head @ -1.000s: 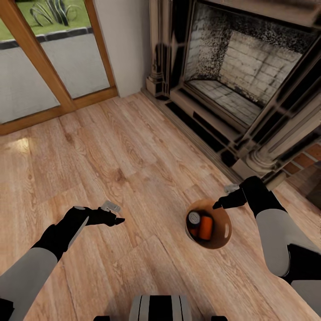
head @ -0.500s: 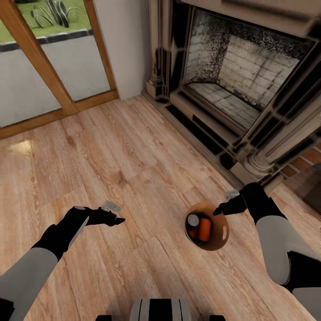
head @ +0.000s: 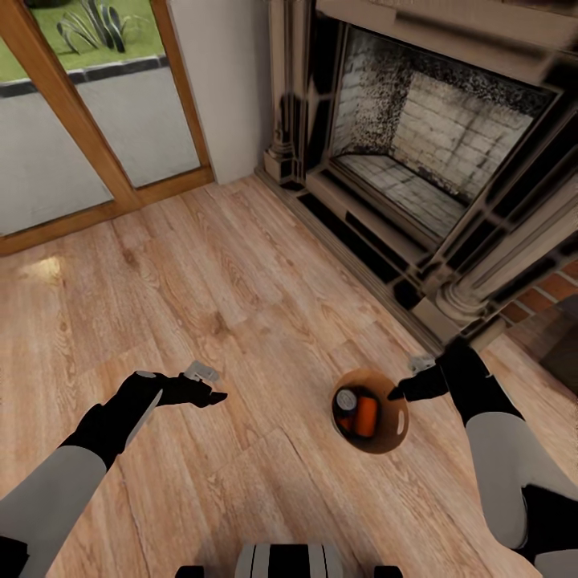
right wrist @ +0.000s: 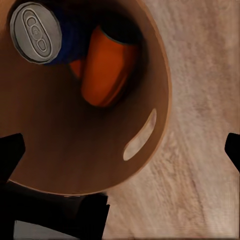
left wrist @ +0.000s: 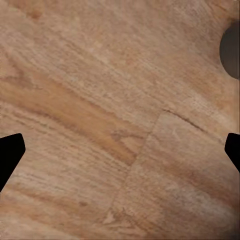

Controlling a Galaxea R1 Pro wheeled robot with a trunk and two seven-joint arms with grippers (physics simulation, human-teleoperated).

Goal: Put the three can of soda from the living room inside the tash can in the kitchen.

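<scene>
The whole head view has shifted slightly, so my base is moving; the trash can [head: 371, 411] keeps its place beside my right fingers [head: 399, 392]. These fingers are open and do not clamp its rim. My left fingers [head: 210, 396] are spread wide over the wood floor [head: 241, 281], holding nothing. Count inside the trash can: one blue can [right wrist: 42, 32], one orange can [right wrist: 107, 67], a second orange can [right wrist: 76, 68] partly hidden.
</scene>
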